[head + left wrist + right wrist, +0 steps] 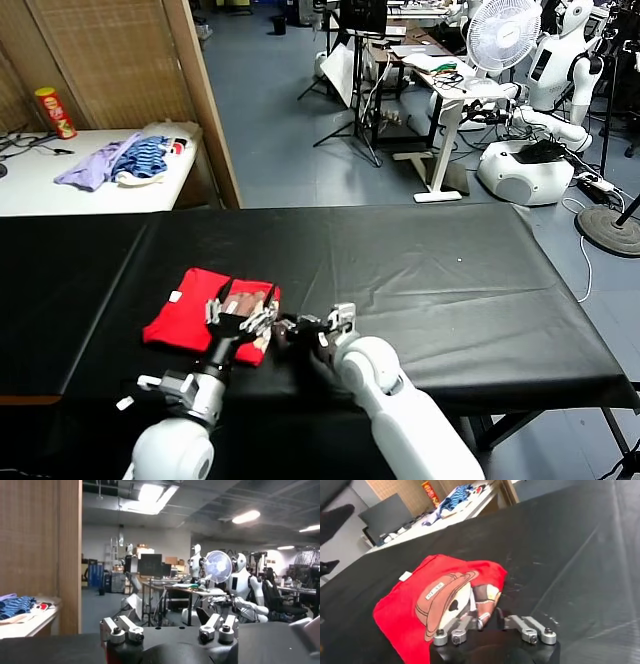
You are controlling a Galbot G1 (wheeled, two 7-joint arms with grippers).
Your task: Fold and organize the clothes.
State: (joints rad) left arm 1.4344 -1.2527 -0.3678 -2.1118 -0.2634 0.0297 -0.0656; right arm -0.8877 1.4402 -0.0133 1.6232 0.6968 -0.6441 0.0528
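- The red T-shirt is lying folded up into a compact bundle on the black counter, toward the near edge and left of the middle.
- In the right wrist view the shirt has its brown-and-white cartoon print facing up, and a small white label pokes out at one edge.
- The left end effector sits right over the shirt's near right part. Its fingers are spread wide apart, nothing between them; the left wrist view shows both fingertips standing well apart with only open room behind.
- The right end effector is low on the counter just beside the shirt's right edge. From its own camera the fingers reach onto the edge of the print. They look partly drawn in, but honestly I can't tell if they're pinching cloth or just resting there.
- Off on a separate white table past the far left corner there's a lilac garment and a blue-striped garment heaped together, plus a red and yellow can.
- On the floor beyond the counter's far right corner: a white fan and another white robot.
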